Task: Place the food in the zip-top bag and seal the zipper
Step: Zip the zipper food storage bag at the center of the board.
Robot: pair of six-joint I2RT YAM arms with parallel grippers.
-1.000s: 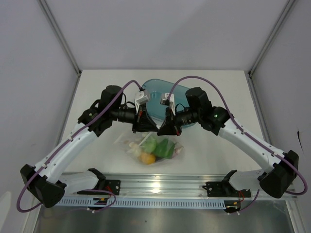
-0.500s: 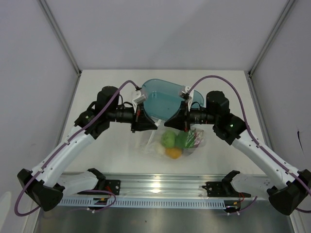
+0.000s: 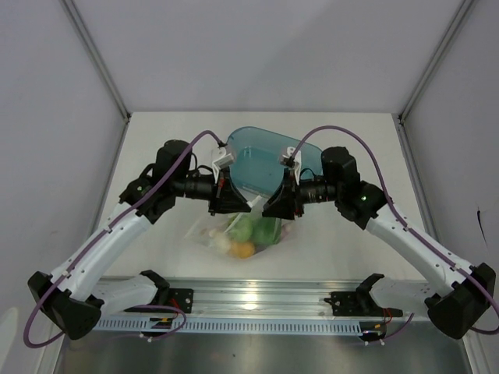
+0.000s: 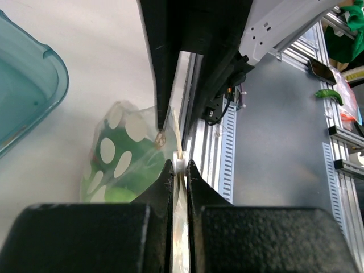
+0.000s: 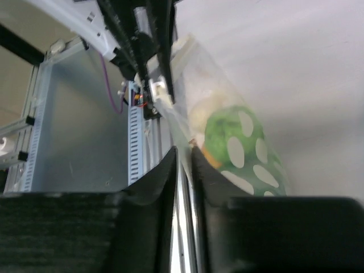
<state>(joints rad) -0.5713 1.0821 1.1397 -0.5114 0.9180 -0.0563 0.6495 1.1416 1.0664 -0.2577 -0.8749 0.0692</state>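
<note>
The zip-top bag (image 3: 244, 234) hangs between my two grippers, just above the table, with its top edge stretched between them. Inside it are green food (image 3: 256, 228), a yellow-orange piece (image 3: 243, 249) and a white piece (image 3: 222, 243). My left gripper (image 3: 236, 205) is shut on the left end of the bag's mouth edge. In the left wrist view the gripper (image 4: 180, 166) pinches the zipper strip (image 4: 181, 227), with a small white piece at its tips. My right gripper (image 3: 273, 209) is opening at the right end, and the right wrist view shows the edge between the gripper's fingers beside the green food (image 5: 236, 142).
The translucent teal tray (image 3: 261, 156) stands right behind both grippers; its corner shows in the left wrist view (image 4: 28, 96). An aluminium rail (image 3: 257, 300) runs along the near table edge. White walls close in the left, right and back.
My right gripper slid right along the bag's mouth, then came back left toward the left gripper. The bag and food swung right, then back left. The left gripper barely moved.
</note>
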